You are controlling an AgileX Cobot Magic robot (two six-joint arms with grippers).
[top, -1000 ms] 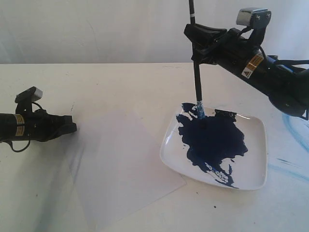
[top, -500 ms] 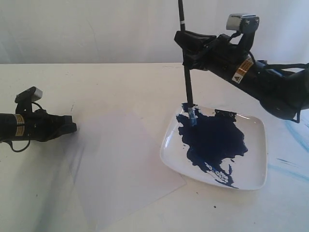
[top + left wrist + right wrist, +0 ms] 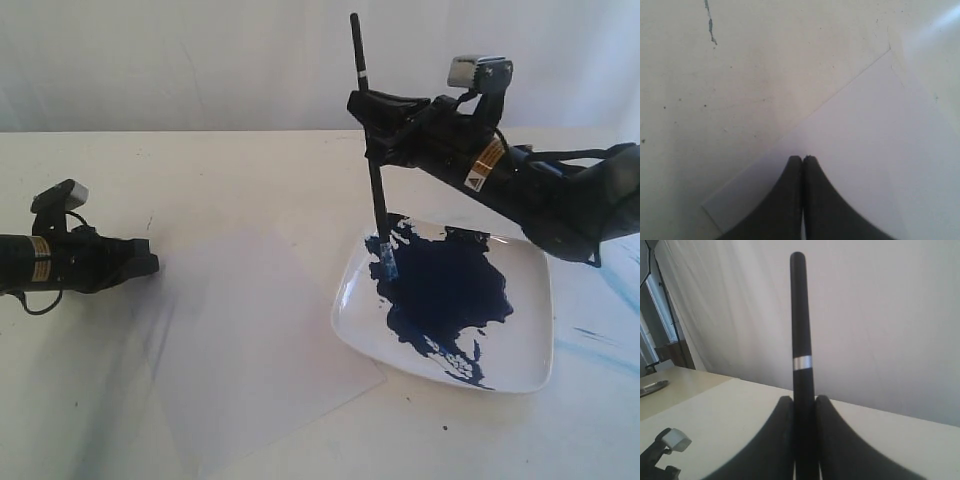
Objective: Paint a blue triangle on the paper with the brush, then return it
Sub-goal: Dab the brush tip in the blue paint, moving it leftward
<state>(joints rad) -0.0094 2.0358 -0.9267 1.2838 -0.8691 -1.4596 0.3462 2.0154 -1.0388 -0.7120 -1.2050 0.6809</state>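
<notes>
Right claw (image 3: 378, 135), exterior view: clamped on the brush (image 3: 379, 205), which stands upright with its tip in paint (image 3: 450, 290) at the plate's (image 3: 535, 345) 10 o'clock corner; arm labels (image 3: 478, 165) unreadable. Left wrist: left claw (image 3: 803, 159) closed, fingertips touching, over the paper (image 3: 880, 150). Right wrist: fingers (image 3: 780, 440) pinch the brush.

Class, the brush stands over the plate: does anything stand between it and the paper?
Only the plate's edge does. The right tool holds the brush at the plate's left rim; only that side of the plate lies between it and the paper. The left tool sits at the paper's opposite edge.
</notes>
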